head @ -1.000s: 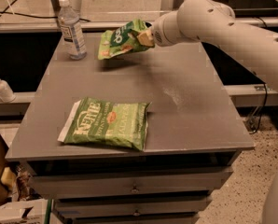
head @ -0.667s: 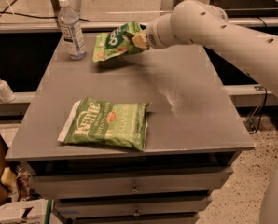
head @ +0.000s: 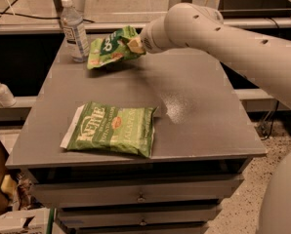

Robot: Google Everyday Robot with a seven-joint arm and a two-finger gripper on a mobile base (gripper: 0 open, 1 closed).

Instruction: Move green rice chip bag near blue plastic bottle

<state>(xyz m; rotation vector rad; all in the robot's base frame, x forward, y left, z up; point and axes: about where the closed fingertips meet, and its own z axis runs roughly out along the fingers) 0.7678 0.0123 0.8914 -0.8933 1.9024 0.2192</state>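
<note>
The green rice chip bag (head: 110, 48) is small and bright green with a white logo, held tilted just above the far left part of the grey table (head: 194, 116). My gripper (head: 134, 44) is shut on the bag's right end, at the tip of the white arm reaching in from the right. The blue plastic bottle (head: 74, 30), clear with a white cap and white-blue label, stands upright at the table's far left corner. The bag's left end is right up against the bottle's lower right side, with no clear gap.
A larger light-green "Kettle" chip bag (head: 111, 129) lies flat near the table's front left. A small white pump bottle (head: 1, 91) stands on a lower ledge to the left. Drawers (head: 135, 199) sit below the tabletop. Boxes are on the floor at the lower left.
My gripper has carried the green rice chip bag to the left, closer to the bottle. The Kettle bag and the bottle have not moved.
</note>
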